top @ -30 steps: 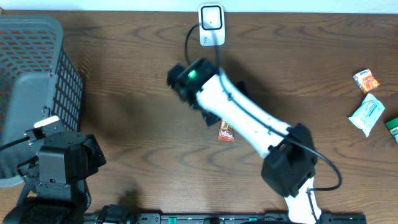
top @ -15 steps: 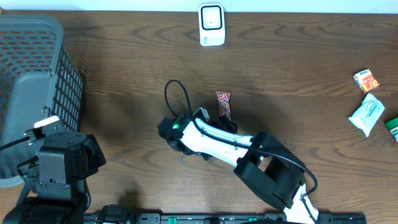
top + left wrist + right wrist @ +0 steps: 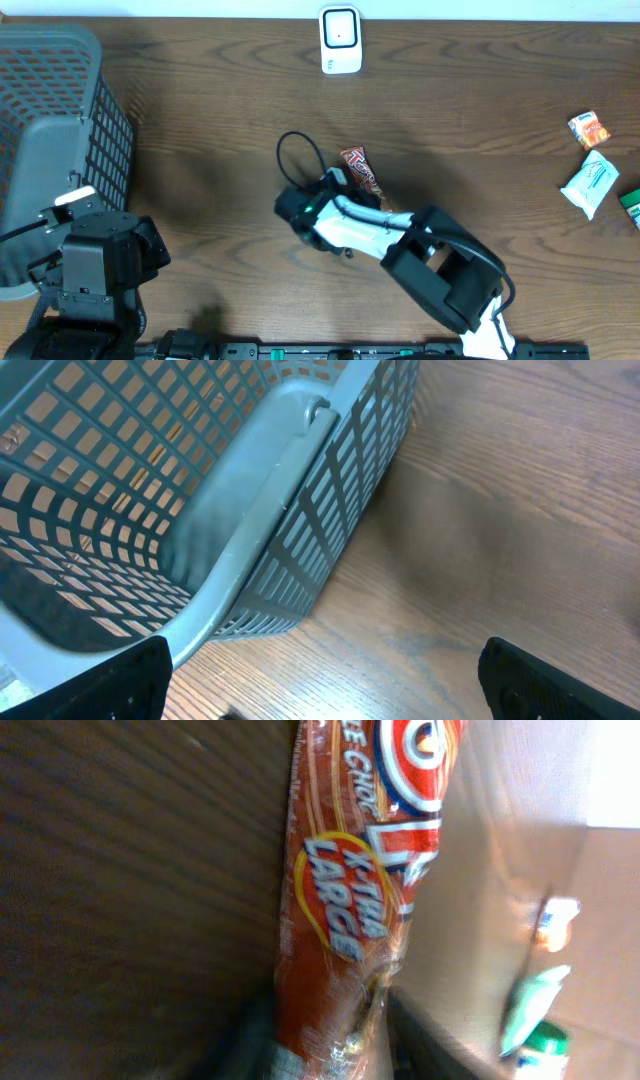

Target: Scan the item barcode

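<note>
On the brown table [image 3: 480, 110], the grey basket [image 3: 60, 120] stood far left, beside the left tool [image 3: 320, 660], its jaws wide. Mid-table, the right tool [image 3: 325, 1042] pinched the red snack bar [image 3: 361, 172], well apart from the white scanner [image 3: 340, 40].

Overhead down, right wrist close (wrapper [image 3: 362, 172])

Candy bar [image 3: 360, 172]: red-orange wrapper, "X-TRA LARGE" print, crinkled, lying diagonally mid-table. White scanner [image 3: 340, 40] at far edge, well apart from it.
</note>
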`<action>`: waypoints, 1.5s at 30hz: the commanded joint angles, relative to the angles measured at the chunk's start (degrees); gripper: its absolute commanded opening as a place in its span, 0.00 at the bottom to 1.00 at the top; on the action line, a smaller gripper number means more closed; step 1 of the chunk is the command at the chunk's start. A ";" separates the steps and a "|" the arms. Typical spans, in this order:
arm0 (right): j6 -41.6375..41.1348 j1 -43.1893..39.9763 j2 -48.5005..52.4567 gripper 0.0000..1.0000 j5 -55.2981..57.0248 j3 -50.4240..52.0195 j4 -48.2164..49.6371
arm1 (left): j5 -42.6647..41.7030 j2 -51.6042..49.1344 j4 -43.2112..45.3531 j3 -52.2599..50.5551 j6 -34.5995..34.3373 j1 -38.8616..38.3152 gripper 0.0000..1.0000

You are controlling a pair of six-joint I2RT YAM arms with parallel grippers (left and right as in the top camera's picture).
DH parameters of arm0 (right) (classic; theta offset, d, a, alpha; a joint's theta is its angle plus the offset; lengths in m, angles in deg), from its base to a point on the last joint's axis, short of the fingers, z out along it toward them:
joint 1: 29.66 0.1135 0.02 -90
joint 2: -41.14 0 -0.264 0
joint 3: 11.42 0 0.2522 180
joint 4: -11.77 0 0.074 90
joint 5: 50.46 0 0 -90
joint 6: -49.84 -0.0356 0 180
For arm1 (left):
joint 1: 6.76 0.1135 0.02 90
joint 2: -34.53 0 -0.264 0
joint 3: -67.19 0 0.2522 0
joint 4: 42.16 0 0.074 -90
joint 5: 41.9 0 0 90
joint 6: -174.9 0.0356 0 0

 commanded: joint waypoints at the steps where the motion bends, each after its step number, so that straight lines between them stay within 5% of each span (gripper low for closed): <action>1: 2.75 -2.80 2.05 0.01 -4.09 2.29 2.99 | 0.74 -0.04 -0.15 0.07 0.28 -0.13 0.98; 10: 3.63 -4.00 0.57 0.01 -11.98 -4.07 -4.20 | 0.74 -0.04 -0.15 0.07 0.28 -0.13 0.98; 17: 13.11 -7.23 -7.91 0.01 -49.40 -15.98 -15.52 | 0.74 -0.04 -0.15 0.07 0.28 -0.13 0.98; 26: 23.12 -21.75 -9.57 0.01 -85.53 -12.48 -17.62 | 0.74 -0.04 -0.15 0.09 0.28 -0.13 0.98; 34: 23.91 -29.20 -5.03 0.01 -93.59 -5.73 -13.86 | 0.74 -0.04 -0.15 0.07 0.28 -0.13 0.98; 45: 22.12 -32.74 -3.30 0.01 -77.81 -4.28 -12.33 | 0.74 -0.04 -0.15 0.07 0.28 -0.13 0.98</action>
